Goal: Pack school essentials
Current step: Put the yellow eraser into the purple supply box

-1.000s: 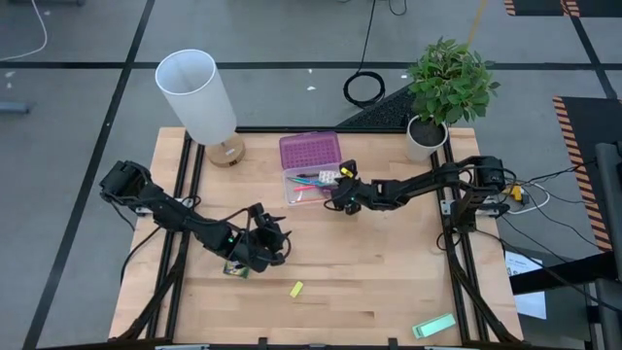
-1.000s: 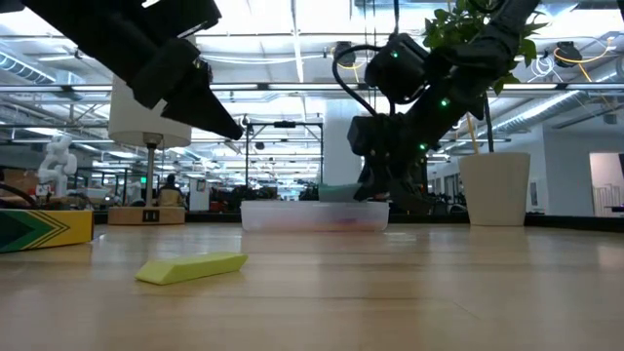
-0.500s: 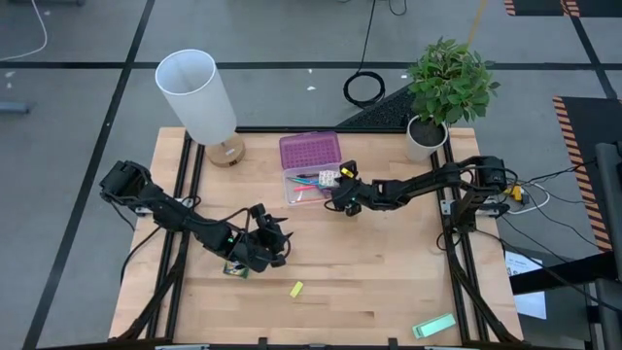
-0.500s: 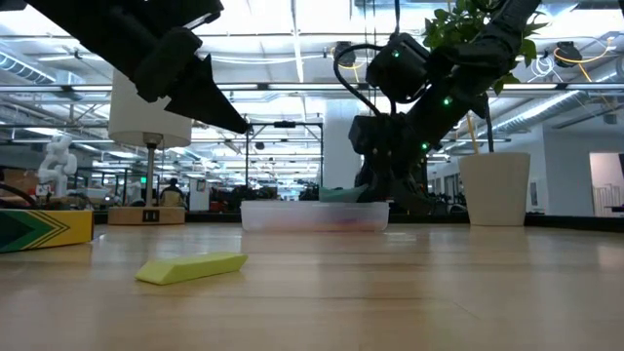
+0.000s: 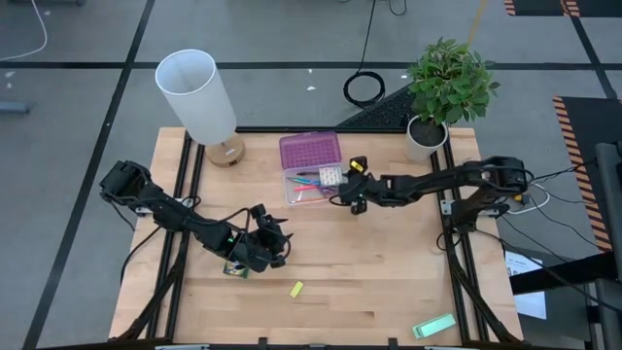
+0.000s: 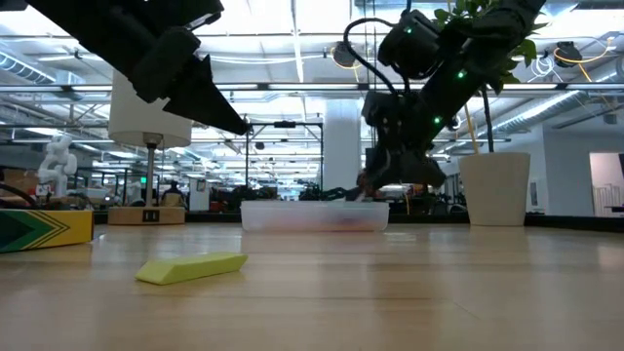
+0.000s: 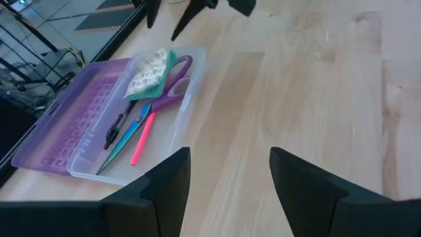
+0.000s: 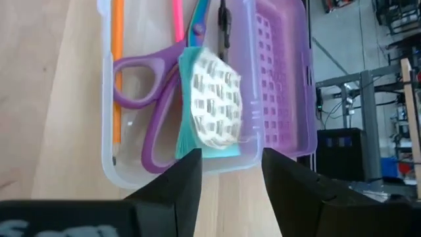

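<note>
Purple-lidded clear plastic pencil case (image 5: pixel 309 170) is lying open at the back middle of the pale wooden table (image 5: pixel 389 262), its perforated lid folded flat toward the far edge. Inside the clear tray: purple-handled scissors (image 8: pixel 148 85), orange pencil (image 8: pixel 116 72), pink pencil (image 7: pixel 141 138), black pen (image 7: pixel 115 128), and a small teal-edged packet with a black-and-white pattern (image 8: pixel 210 102) resting on top of the scissors at the end nearest the right arm.

Right gripper (image 5: pixel 352 190) is hovering just beside that end of the case, above table level in the low view; fingers (image 8: pixel 289 181) are spread apart and holding nothing, with the packet lying free in the tray beyond them.

Left gripper (image 5: pixel 264 243) is held well above the left-middle part of the table, well apart from the case. Its fingers (image 7: pixel 168 184) are spread wide with bare wood between them, nothing held. A yellow-green crayon box (image 5: pixel 234 268) is lying just beside this gripper, partly hidden under the arm.

Tiny yellow block (image 5: pixel 296 289) is lying alone on the wood near the front edge, outside the case. Pale green flat block (image 5: pixel 433 326) is at the front-right corner.

White cylindrical lamp (image 5: pixel 197 97) is standing at back left; potted green plant (image 5: pixel 442 87) at back right.
</note>
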`<state>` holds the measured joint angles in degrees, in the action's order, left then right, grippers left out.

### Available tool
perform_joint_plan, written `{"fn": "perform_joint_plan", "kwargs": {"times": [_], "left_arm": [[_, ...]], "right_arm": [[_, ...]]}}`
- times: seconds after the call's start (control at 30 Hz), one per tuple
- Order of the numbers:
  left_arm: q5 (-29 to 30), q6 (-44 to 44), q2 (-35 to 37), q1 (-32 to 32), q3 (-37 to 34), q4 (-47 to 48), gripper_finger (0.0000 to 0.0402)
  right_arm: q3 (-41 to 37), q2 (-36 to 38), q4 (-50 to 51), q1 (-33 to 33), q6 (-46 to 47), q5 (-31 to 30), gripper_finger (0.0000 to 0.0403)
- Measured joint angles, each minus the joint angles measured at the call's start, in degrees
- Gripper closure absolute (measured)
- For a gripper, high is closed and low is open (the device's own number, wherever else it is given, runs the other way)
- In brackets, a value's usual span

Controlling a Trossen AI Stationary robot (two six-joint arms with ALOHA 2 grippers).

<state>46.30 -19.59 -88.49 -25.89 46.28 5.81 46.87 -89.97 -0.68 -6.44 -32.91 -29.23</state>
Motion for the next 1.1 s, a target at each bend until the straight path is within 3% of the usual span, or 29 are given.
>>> {"fn": "perform_joint_plan", "kwargs": {"times": [0.23,0.43,0.6,0.83,0.97,1.1], "left_arm": [[0.0,0.0,0.0,0.0,0.0,0.0,0.019],[-1.7,0.0,0.0,0.0,0.0,0.0,0.019],[-4.0,-0.1,0.0,0.0,0.0,-0.1,0.019],[-6.4,-2.8,0.0,-1.5,0.0,-2.4,0.0192],[-6.4,-3.9,0.0,-4.8,0.0,-5.0,0.0213],[-6.4,-6.9,0.0,-8.5,0.0,-6.5,0.024]], "right_arm": [[0.0,1.5,0.0,0.0,5.4,2.6,0.0248],[0.0,1.6,1.0,2.1,15.9,2.8,0.0248],[0.1,3.1,4.4,6.8,22.6,3.4,0.0248],[0.1,7.3,9.5,15.1,31.3,8.7,0.0248],[0.1,9.3,9.8,19.8,36.7,13.0,0.0248],[0.0,10.0,8.7,24.0,37.8,13.1,0.0248]]}}
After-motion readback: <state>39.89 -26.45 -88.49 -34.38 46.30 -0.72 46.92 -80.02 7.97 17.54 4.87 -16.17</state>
